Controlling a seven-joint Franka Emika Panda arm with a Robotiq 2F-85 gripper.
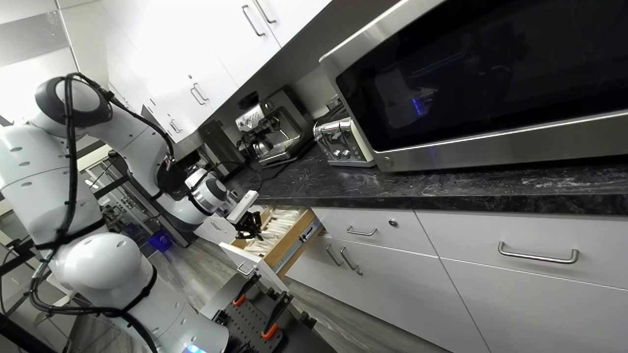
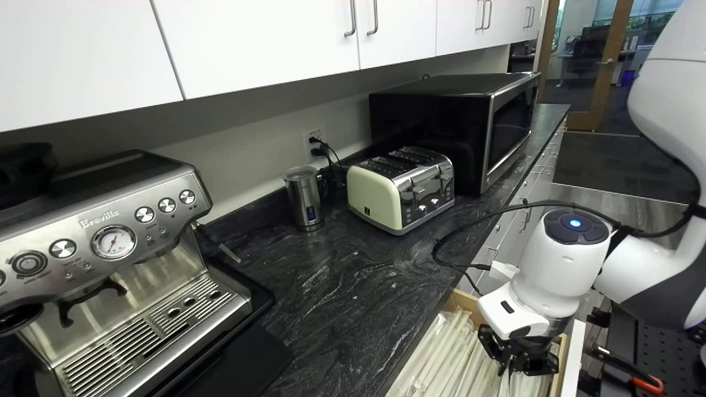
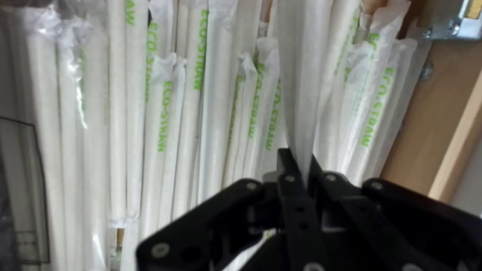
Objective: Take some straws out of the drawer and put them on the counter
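The drawer [image 1: 293,240] stands open under the counter [image 1: 441,186], with pale wood sides and a white front. It also shows in an exterior view [image 2: 575,353]. Many paper-wrapped straws [image 2: 441,358] with green "ECO-STRAW" print lie side by side in it, and they fill the wrist view [image 3: 118,113]. My gripper [image 3: 301,162] is shut on a white wrapped straw [image 3: 301,75] that rises out of the jaws, nearer the camera than the rest. I cannot tell whether more than one is held. The gripper is low over the drawer in both exterior views [image 1: 251,233] [image 2: 510,366].
On the counter stand a toaster [image 2: 375,198], a metal frother jug [image 2: 304,201], a microwave [image 2: 430,121] and an espresso machine [image 2: 110,231]. The counter's front edge [image 1: 441,202] overhangs the drawer's back. Upper cabinets [image 2: 265,44] hang above.
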